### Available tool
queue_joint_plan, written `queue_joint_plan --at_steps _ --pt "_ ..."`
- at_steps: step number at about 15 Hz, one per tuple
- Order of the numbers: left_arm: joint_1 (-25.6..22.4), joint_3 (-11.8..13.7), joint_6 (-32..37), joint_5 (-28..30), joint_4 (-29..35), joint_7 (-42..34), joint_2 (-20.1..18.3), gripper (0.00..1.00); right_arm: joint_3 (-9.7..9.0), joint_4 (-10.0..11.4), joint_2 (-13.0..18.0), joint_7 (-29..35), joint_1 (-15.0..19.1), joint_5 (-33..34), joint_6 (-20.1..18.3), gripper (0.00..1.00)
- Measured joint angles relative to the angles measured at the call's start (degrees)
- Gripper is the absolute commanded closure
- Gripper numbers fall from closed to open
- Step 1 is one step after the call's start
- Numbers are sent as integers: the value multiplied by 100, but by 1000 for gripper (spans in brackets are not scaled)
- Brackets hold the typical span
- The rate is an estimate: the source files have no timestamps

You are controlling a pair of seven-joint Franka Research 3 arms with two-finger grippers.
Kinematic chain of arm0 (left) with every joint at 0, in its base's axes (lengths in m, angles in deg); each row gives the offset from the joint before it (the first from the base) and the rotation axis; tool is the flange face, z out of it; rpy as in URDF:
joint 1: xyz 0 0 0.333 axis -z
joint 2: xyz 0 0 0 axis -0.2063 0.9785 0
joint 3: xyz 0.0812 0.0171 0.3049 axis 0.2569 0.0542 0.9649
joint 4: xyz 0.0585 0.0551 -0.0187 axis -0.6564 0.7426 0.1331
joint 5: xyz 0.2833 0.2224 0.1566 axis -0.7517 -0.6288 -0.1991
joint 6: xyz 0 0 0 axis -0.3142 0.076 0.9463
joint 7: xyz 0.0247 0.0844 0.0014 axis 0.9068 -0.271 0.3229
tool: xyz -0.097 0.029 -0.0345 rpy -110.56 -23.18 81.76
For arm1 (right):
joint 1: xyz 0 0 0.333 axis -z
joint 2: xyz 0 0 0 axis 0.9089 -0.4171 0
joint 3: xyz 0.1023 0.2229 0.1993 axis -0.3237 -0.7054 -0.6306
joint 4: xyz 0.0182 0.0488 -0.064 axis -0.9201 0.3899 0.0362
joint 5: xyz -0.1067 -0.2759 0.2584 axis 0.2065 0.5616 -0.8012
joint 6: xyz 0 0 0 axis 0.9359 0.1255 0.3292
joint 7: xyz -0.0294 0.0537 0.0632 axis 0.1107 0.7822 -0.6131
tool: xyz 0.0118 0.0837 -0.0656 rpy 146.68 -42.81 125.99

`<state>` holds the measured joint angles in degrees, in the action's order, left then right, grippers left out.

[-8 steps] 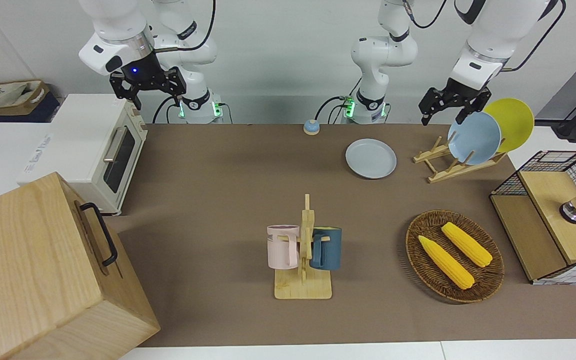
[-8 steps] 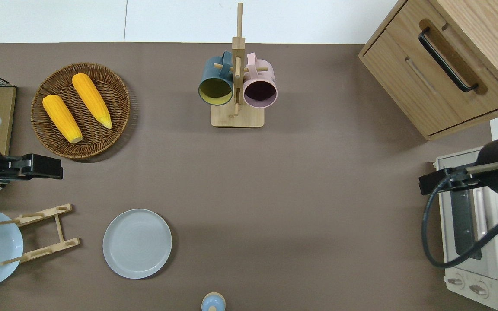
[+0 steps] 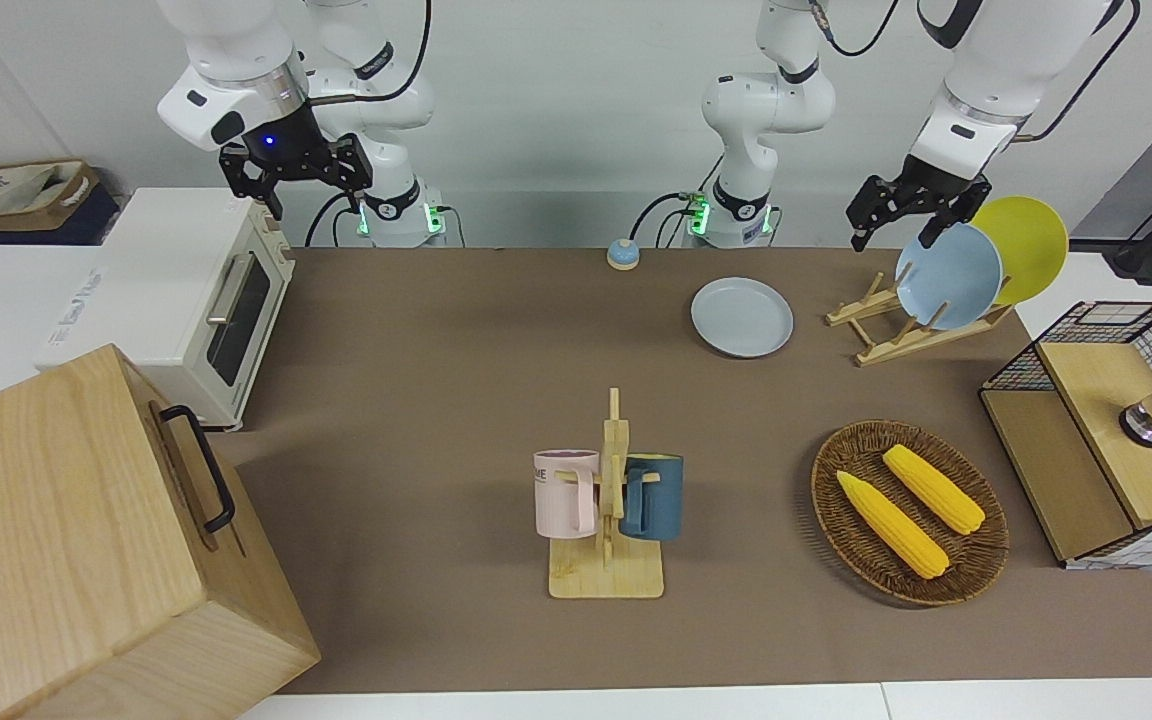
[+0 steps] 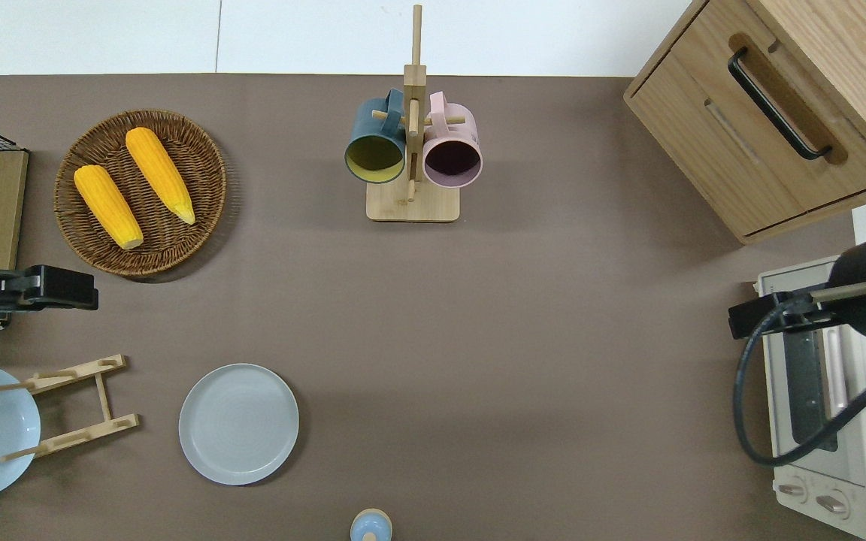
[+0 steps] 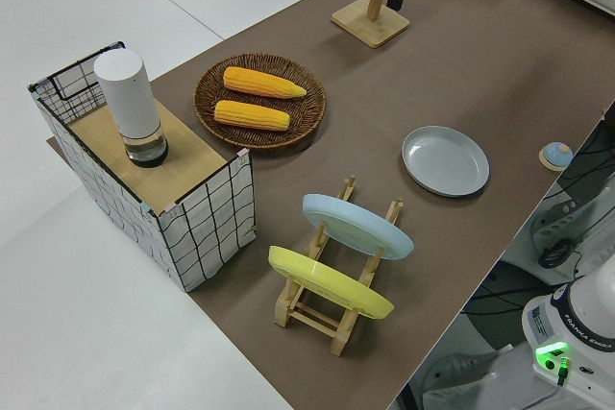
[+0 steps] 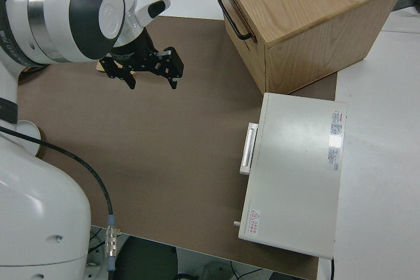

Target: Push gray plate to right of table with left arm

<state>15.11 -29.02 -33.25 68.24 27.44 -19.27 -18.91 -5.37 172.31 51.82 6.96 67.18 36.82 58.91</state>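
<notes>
The gray plate (image 3: 742,317) lies flat on the brown table (image 3: 436,400), near the robots' edge, beside the wooden dish rack (image 3: 886,335). It also shows in the overhead view (image 4: 238,424) and the left side view (image 5: 445,160). My left gripper (image 3: 889,238) is open and empty, up in the air. In the overhead view it (image 4: 49,289) is over the mat between the wicker basket and the dish rack, apart from the plate. My right gripper (image 3: 296,190) is parked, open and empty (image 6: 152,83).
The dish rack holds a sky-blue plate (image 3: 948,275) and a yellow plate (image 3: 1026,245). A wicker basket (image 4: 200,143) holds two corn cobs. A mug rack (image 4: 412,203), wooden cabinet (image 4: 764,135), toaster oven (image 3: 186,300), wire crate (image 3: 1086,330) and small blue bell (image 3: 622,254) also stand here.
My left gripper has barely moved. The gray plate and the right arm have not moved.
</notes>
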Motion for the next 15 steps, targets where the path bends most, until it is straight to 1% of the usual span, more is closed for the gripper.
queue_joint_plan --at_steps 12,15 --pt "5 -20 19 0 2 0 -10 5 0 0 0 0 0 0 0 17" --pt "8 -48 43 0 215 16 -141 2 0 0 0 0 0 0 0 17"
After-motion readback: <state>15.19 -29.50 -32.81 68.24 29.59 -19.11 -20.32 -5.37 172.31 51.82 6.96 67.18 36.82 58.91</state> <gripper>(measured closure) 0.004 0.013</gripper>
